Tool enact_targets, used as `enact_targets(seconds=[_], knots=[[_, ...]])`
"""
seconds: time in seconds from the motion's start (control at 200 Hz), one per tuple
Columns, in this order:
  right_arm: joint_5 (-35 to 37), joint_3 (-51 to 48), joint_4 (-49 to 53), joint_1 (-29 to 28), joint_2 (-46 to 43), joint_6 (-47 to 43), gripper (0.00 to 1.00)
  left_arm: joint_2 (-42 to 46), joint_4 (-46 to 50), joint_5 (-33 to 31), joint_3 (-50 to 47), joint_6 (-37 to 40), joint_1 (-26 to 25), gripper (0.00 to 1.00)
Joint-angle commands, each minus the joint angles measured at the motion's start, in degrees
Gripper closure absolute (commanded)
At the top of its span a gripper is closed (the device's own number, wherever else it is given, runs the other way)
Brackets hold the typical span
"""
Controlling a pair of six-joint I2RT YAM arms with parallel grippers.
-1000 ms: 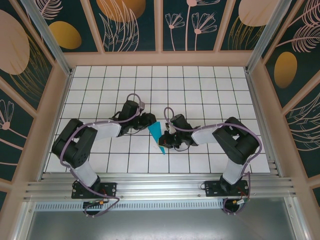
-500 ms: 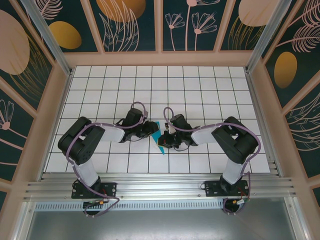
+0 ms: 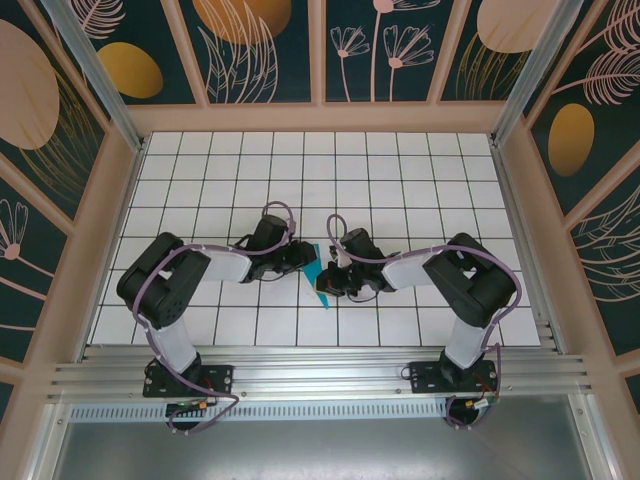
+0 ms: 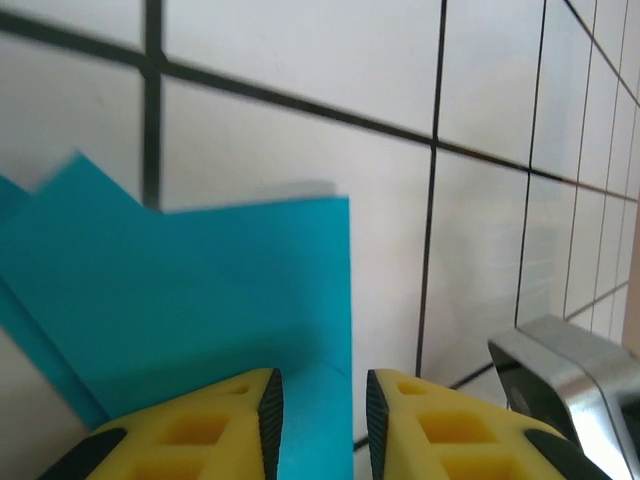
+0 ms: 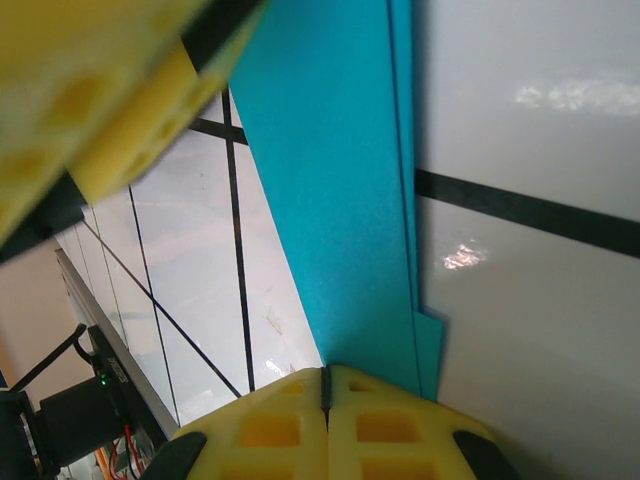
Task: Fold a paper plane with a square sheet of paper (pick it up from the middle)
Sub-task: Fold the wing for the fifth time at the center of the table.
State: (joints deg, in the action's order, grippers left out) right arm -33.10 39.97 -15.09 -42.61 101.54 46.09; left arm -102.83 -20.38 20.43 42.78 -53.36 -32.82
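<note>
On the table [image 3: 400,170], limp folded teal paper [image 4: 200,300], best pinched mid-crease; left gripper [image 4: 318,395] (9 o'clock) narrowly parted, right gripper [image 5: 325,385] (3 o'clock) closed.

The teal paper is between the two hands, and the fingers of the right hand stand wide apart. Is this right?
One detail is wrong. The fingers of the right hand are shut together, not wide apart; the right wrist view shows the yellow pads touching. The teal paper is indeed between it and the left hand.
</note>
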Motion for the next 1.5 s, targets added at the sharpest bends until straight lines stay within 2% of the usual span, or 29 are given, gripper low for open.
enact_targets(seconds=[0.0,0.23,0.54,0.666,0.776,0.966,1.071,1.181,1.236,1.356,1.461,1.496], knots=[[2.3,-2.8,8.0,0.0,2.2,-2.2,0.95,-2.2,3.2,-7.4,0.8,4.1,4.3,0.67],[2.5,-3.3,7.5,0.3,1.1,-1.6,0.95,-3.4,4.6,-6.6,2.3,6.2,7.1,0.66],[2.3,-2.5,8.1,0.5,0.5,-1.4,0.95,-2.3,8.1,-6.9,5.8,9.7,8.2,0.62],[2.2,-1.5,8.3,0.4,0.3,-1.3,0.95,0.0,10.3,-7.3,7.7,11.2,8.2,0.60],[2.3,-0.3,7.8,0.4,-0.2,-0.6,0.94,3.0,10.4,-5.1,7.8,10.6,8.2,0.56],[1.0,0.7,2.1,0.4,-3.7,0.6,0.86,9.3,12.1,-3.1,5.0,8.1,8.1,0.54],[3.9,0.6,2.0,0.7,-8.7,-0.2,0.73,13.2,16.0,-6.6,3.6,7.5,7.2,0.52],[11.3,-0.8,5.7,1.8,-15.8,-1.8,0.66,16.3,25.0,-19.9,4.3,7.5,3.7,0.49],[16.0,-2.2,8.5,3.0,-19.2,-2.0,0.61,16.6,28.4,-24.4,5.5,7.2,1.5,0.48],[21.0,-6.8,11.2,7.7,-24.9,-0.5,0.59,14.5,32.8,-28.8,8.7,5.5,-3.5,0.47],[21.5,-9.6,11.3,10.9,-27.4,0.2,0.56,10.9,37.0,-32.1,12.6,4.4,-7.7,0.46],[21.5,-10.1,11.3,11.0,-27.7,0.3,0.55,9.4,38.4,-32.7,15.1,4.2,-8.7,0.43]])
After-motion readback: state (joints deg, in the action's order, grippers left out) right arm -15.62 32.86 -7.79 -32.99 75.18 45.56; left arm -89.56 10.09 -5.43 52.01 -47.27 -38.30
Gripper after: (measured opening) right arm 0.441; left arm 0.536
